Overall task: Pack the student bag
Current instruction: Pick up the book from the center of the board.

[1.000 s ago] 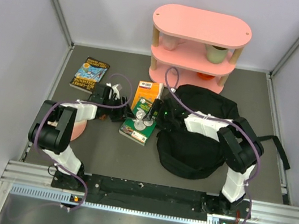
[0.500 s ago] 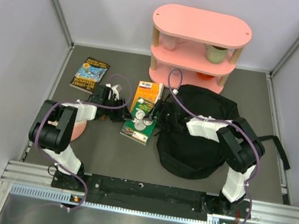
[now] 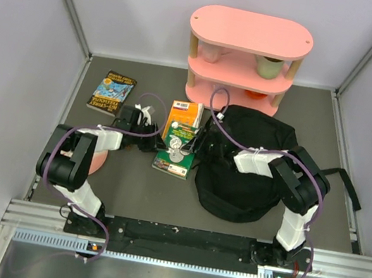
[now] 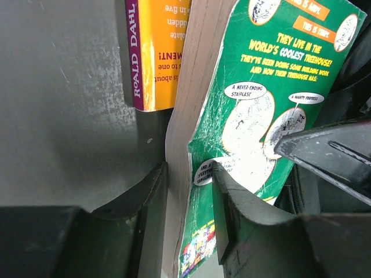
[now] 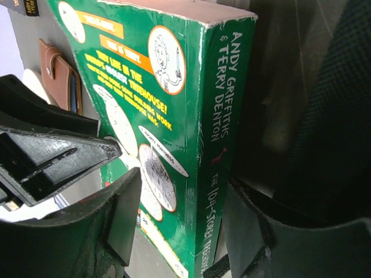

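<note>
Book-transfer step judged in hand: left gripper (image 4: 188, 191) pinches green book (image 3: 175, 153) by its pages; right gripper (image 5: 182, 197) straddles the spine, grip indeterminate; student bag (image 3: 243, 184) lies near counter's right edge; next move needs its opening located

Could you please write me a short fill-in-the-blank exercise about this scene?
The treehouse book in the left hand has a ___ cover. The shelf beyond the student bag is coloured ___. The orange book's purple spine reads Roald ___.
Missing words: green; pink; Dahl.
</note>
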You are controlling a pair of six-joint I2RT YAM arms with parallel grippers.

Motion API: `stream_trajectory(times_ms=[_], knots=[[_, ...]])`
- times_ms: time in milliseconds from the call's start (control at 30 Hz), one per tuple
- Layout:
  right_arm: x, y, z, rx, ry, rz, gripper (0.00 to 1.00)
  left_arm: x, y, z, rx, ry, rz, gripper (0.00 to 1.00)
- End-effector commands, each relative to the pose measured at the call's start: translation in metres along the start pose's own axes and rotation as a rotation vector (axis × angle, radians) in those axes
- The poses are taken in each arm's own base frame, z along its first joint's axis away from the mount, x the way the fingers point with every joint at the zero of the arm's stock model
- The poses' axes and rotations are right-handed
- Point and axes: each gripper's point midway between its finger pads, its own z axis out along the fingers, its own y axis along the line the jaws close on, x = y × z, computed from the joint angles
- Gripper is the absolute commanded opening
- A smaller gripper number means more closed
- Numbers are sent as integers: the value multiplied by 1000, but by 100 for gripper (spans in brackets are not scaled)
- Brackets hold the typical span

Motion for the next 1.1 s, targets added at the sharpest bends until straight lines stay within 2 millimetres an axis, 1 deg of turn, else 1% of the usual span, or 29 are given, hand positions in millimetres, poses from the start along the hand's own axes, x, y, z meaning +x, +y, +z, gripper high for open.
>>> stream_trajectory(times_ms=[0, 100, 167, 267, 333, 400, 500, 567, 633, 667, 700, 767, 800, 833, 867, 900, 933, 967, 1000, 1033, 1067], knots=[[2, 76, -14, -278, 10, -62, 53, 19, -34, 3, 132, 67, 77, 31], [0, 84, -18, -321, 5, -82, 49, 20, -39, -1, 153, 66, 98, 31], [0, 91, -21, -353, 7, -92, 45, 19, -41, -4, 159, 59, 108, 31], [1, 99, -27, -395, 6, -109, 45, 19, -46, -7, 176, 55, 120, 32], [2, 105, -32, -431, 4, -125, 48, 18, -50, -9, 192, 54, 129, 32], [5, 107, -32, -434, 17, -139, 55, 18, -51, -10, 195, 51, 132, 33], [9, 112, -32, -453, 30, -160, 57, 19, -54, -9, 216, 61, 134, 33], [9, 111, -30, -442, 29, -155, 56, 20, -53, -8, 215, 66, 132, 33], [10, 111, -28, -448, 32, -156, 49, 22, -53, -7, 227, 78, 129, 33], [10, 111, -27, -450, 35, -153, 47, 24, -55, -7, 237, 85, 130, 33], [12, 111, -27, -448, 37, -148, 42, 25, -56, -7, 241, 89, 131, 33], [9, 112, -28, -450, 26, -146, 28, 22, -53, -8, 216, 66, 132, 34], [8, 112, -30, -446, 18, -153, 15, 22, -52, -9, 205, 60, 130, 35], [7, 111, -30, -438, 10, -158, 8, 19, -53, -12, 196, 42, 137, 38], [7, 108, -31, -413, 10, -160, 4, 17, -49, -14, 160, 25, 131, 46], [1, 114, -39, -415, -21, -179, 0, 11, -53, -21, 153, -9, 146, 51], [-1, 114, -42, -409, -31, -185, 0, 8, -53, -25, 134, -31, 147, 56], [-3, 113, -47, -400, -45, -189, 0, 4, -48, -29, 87, -56, 142, 61], [-9, 119, -57, -405, -72, -198, 0, -4, -54, -39, 76, -104, 156, 67], [-11, 121, -63, -409, -87, -201, 0, -10, -56, -46, 60, -137, 161, 71], [-10, 119, -68, -405, -93, -201, 0, -15, -52, -52, 15, -171, 154, 74]])
